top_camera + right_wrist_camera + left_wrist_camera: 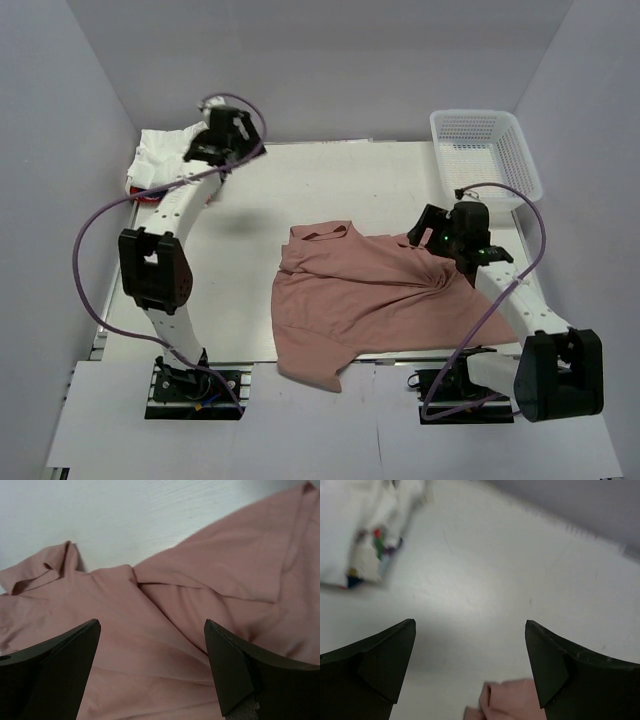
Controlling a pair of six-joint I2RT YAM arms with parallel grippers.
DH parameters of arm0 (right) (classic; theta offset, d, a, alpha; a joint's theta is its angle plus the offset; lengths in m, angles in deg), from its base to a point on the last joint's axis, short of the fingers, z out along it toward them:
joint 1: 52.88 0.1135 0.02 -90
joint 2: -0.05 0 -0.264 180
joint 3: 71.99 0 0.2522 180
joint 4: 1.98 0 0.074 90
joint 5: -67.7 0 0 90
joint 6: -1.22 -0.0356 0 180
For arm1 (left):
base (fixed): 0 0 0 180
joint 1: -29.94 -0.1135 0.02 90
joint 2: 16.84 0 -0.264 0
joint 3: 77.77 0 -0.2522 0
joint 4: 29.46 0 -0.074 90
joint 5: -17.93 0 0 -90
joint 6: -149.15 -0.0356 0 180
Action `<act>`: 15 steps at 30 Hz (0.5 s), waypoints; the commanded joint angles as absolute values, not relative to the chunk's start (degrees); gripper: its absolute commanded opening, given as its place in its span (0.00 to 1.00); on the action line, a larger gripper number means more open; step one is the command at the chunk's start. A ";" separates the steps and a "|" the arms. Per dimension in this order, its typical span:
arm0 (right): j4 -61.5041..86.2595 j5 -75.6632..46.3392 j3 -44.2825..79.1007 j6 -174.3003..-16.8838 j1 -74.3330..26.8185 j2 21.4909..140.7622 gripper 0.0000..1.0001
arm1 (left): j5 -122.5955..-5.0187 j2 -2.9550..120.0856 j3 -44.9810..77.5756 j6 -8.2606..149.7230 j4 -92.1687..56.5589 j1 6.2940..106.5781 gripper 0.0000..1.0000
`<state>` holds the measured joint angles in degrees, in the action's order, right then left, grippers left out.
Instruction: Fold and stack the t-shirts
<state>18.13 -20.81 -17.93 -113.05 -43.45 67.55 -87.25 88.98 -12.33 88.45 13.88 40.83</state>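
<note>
Firstly, table (330, 190): white, bearing everything.
Pink t-shirt (360, 300): rumpled, centre-right, reaching the near edge.
Basket (485, 150): white lattice, far right corner.
White t-shirts (158, 155): heaped far left; print blurred, unreadable.
Left gripper (470, 625): fingers apart over bare table.
Right gripper (150, 625): fingers apart above pink cloth.

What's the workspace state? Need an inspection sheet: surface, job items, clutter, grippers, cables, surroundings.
Surface: white table, flat.
Job's things: dusty-pink cloth t-shirt lying rumpled and unfolded, centre-right; heap of white cloth shirts at the far-left corner, some red at its near edge.
Clutter: white plastic lattice basket at the far-right corner, nothing seen inside.
Grippers: left gripper open, empty, over bare table; right gripper open, empty, over the pink t-shirt.
Cables: purple cables looping off both arms.
Surroundings: pale walls on three sides.
</note>
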 commanded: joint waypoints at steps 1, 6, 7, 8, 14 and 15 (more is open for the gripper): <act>21.44 -29.13 -19.46 -115.23 -43.57 63.17 0.90 | -86.57 88.20 -3.92 87.54 18.31 46.45 1.00; 28.13 -36.97 -21.65 -118.48 -44.01 60.60 0.90 | -86.30 85.11 5.83 84.65 15.85 56.54 1.00; 28.30 -37.15 -21.84 -118.92 -44.18 60.60 0.90 | -86.31 85.11 5.85 83.42 15.16 57.96 1.00; 28.74 -37.42 -22.01 -118.92 -44.53 61.04 0.90 | -85.61 86.07 5.85 82.63 15.15 59.28 1.00; 30.76 -36.80 -22.10 -118.49 -45.24 64.11 0.90 | -83.57 92.48 1.65 75.42 13.74 66.84 1.00; 30.85 -36.80 -22.10 -118.31 -45.41 64.29 0.90 | -83.58 93.71 0.50 74.80 13.74 67.63 1.00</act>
<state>29.41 -34.82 -21.65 -117.88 -44.98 63.88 -84.14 91.58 4.37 79.31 15.54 66.19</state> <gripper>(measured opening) 0.899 0.997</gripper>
